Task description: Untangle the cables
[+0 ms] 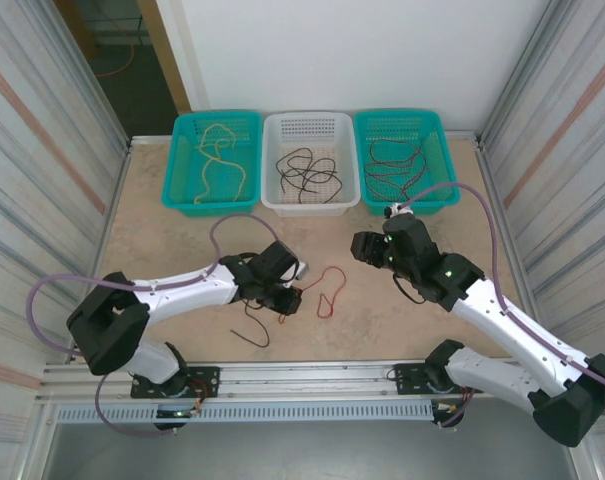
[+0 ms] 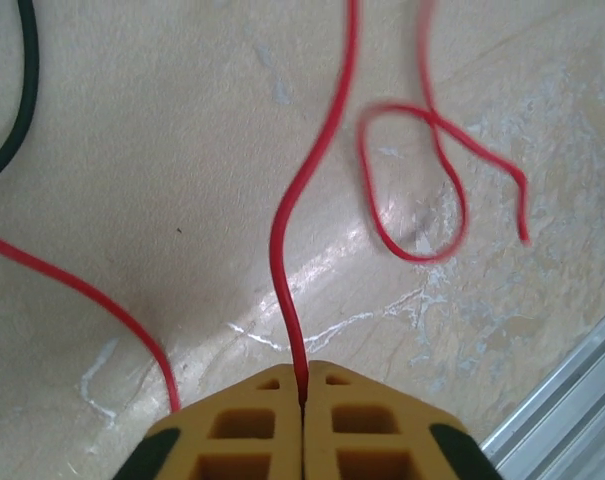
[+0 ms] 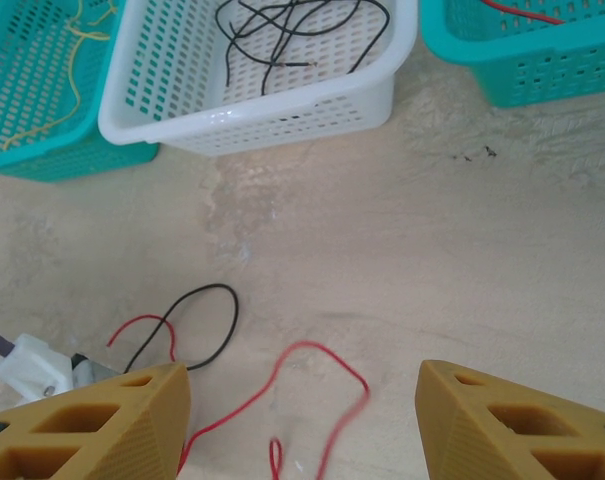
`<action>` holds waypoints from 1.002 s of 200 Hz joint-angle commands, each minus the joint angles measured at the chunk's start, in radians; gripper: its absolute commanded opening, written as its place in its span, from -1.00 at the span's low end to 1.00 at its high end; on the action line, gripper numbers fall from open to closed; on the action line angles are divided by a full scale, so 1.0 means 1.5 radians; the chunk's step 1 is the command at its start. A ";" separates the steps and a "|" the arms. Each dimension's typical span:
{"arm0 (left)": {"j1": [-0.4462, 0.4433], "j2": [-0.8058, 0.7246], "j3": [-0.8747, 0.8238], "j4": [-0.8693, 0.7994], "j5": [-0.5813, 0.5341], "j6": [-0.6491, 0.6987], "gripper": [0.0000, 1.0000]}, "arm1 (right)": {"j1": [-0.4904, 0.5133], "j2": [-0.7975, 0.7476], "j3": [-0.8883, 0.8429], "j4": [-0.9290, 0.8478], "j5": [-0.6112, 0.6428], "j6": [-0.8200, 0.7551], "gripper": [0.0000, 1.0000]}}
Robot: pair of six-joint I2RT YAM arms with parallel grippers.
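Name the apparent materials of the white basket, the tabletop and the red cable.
White basket: likely moulded plastic, glossy, with perforated grid walls. Tabletop: stone-look slab or laminate, mottled beige, slightly shiny. Red cable: probably plastic-sheathed wire, smooth, bending in loose curves.

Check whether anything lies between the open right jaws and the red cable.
Nothing visible does. The right gripper, jaws open, looks onto the red cable over bare table; the black cable lies to one side.

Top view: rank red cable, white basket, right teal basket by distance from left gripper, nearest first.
1. red cable, pinched in the left gripper, table centre.
2. white basket, back middle.
3. right teal basket, back right.
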 commanded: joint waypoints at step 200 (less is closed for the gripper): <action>0.045 -0.220 0.197 -0.021 -0.034 0.033 -1.00 | 0.037 -0.048 0.072 0.040 -0.088 0.041 0.17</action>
